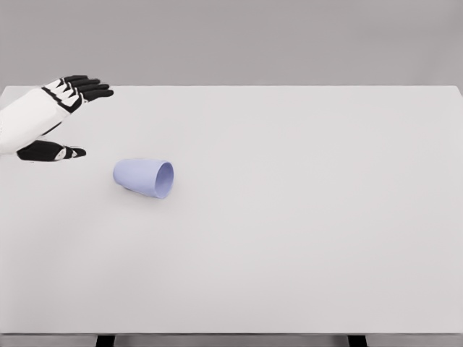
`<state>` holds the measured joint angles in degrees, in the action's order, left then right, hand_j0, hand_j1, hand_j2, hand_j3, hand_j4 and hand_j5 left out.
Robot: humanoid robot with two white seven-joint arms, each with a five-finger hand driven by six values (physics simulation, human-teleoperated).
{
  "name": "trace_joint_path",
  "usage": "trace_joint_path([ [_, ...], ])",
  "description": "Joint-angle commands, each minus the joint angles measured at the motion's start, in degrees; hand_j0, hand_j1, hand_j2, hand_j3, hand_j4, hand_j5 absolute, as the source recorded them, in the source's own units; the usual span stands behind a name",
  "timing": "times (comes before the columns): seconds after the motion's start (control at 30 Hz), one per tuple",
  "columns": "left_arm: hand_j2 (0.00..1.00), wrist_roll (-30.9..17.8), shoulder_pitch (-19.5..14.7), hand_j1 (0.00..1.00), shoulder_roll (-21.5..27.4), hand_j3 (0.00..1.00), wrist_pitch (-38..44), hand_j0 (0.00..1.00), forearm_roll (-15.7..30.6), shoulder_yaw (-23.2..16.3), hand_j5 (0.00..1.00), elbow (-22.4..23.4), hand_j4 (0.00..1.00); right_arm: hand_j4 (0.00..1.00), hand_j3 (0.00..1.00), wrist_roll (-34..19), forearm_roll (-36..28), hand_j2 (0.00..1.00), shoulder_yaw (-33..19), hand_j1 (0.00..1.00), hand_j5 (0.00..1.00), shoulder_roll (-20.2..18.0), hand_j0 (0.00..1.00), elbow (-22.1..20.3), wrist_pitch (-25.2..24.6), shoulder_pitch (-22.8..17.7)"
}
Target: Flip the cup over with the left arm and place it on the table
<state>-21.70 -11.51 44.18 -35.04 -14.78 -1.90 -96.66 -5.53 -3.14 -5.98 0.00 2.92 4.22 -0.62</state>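
Note:
A pale lavender cup (144, 178) lies on its side on the white table (289, 217), left of the middle, its open mouth facing right and slightly toward me. My left hand (72, 119) hovers up and to the left of the cup, clear of it. Its black fingers (87, 88) are stretched out to the right and the thumb (51, 151) is held apart below them, with nothing between. The right arm does not show.
The table's far edge runs across the top of the view, and its near edge lies at the bottom with two dark legs (105, 340) below it.

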Motion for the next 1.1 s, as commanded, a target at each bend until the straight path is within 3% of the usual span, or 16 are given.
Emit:
trace_joint_path([
  [0.0,1.0,-13.3,0.0,1.0,0.82,1.0,0.04,1.0,12.3,-0.03,1.0,-1.95,1.0,1.0,1.0,-0.01,-0.02,1.0,0.0,1.0,1.0,0.0,1.0,-0.02,0.0,0.0],
  [0.03,1.0,-13.3,-2.28,1.0,0.56,1.0,0.04,1.0,17.15,-1.17,1.0,-2.92,1.0,1.0,1.0,-0.01,-0.02,1.0,0.0,1.0,1.0,0.0,1.0,-0.02,0.0,0.0],
  [0.1,1.0,-13.3,-5.89,1.0,0.38,1.0,13.93,1.0,17.33,-3.37,1.0,-4.68,1.0,1.0,1.0,-0.01,-0.02,1.0,0.0,1.0,1.0,0.0,1.0,-0.02,0.0,0.0],
  [0.2,1.0,-13.3,-8.18,1.0,-2.52,1.0,26.33,1.0,17.07,-4.25,1.0,-5.64,1.0,1.0,1.0,-0.01,-0.02,1.0,0.0,1.0,1.0,0.0,1.0,-0.02,0.0,0.0],
  [0.27,1.0,-13.3,-7.3,1.0,-7.34,1.0,28.36,1.0,15.85,-4.34,1.0,-5.73,1.0,1.0,1.0,-0.01,-0.02,1.0,0.0,1.0,1.0,0.0,1.0,-0.02,0.0,0.0],
  [0.33,1.0,-13.3,-6.07,1.0,-7.79,1.0,28.36,1.0,12.06,-6.18,1.0,-5.73,1.0,1.0,1.0,-0.01,0.06,1.0,0.0,1.0,1.0,0.0,1.0,-0.02,0.0,0.0],
  [0.47,1.0,-13.3,-5.89,1.0,-3.75,1.0,28.36,1.0,11.62,-12.95,1.0,-5.73,1.0,1.0,1.0,-0.01,-0.02,1.0,0.0,1.0,1.0,0.0,1.0,-0.02,0.0,0.0],
  [0.7,1.0,-13.3,-6.33,1.0,4.77,1.0,28.36,1.0,14.34,-12.51,1.0,-5.73,1.0,1.0,1.0,-0.01,-0.02,1.0,0.0,1.0,1.0,0.0,1.0,-0.02,0.0,0.0],
  [0.77,1.0,-13.3,-6.07,1.0,4.78,1.0,30.2,1.0,14.17,-13.3,1.0,-5.73,1.0,1.0,1.0,-0.01,-0.02,1.0,0.0,1.0,1.0,0.0,1.0,-0.02,0.0,0.0],
  [0.9,1.0,-13.3,-6.16,1.0,3.72,1.0,44.97,1.0,9.86,-14.44,1.0,-5.73,1.0,1.0,1.0,-0.01,0.06,1.0,0.0,1.0,1.0,0.0,1.0,-0.02,0.0,0.0],
  [1.07,1.0,-13.3,-6.24,1.0,2.84,1.0,45.59,1.0,6.96,-17.17,1.0,-5.73,1.0,1.0,1.0,-0.01,-0.02,1.0,0.0,1.0,1.0,0.0,1.0,-0.02,0.0,0.0],
])
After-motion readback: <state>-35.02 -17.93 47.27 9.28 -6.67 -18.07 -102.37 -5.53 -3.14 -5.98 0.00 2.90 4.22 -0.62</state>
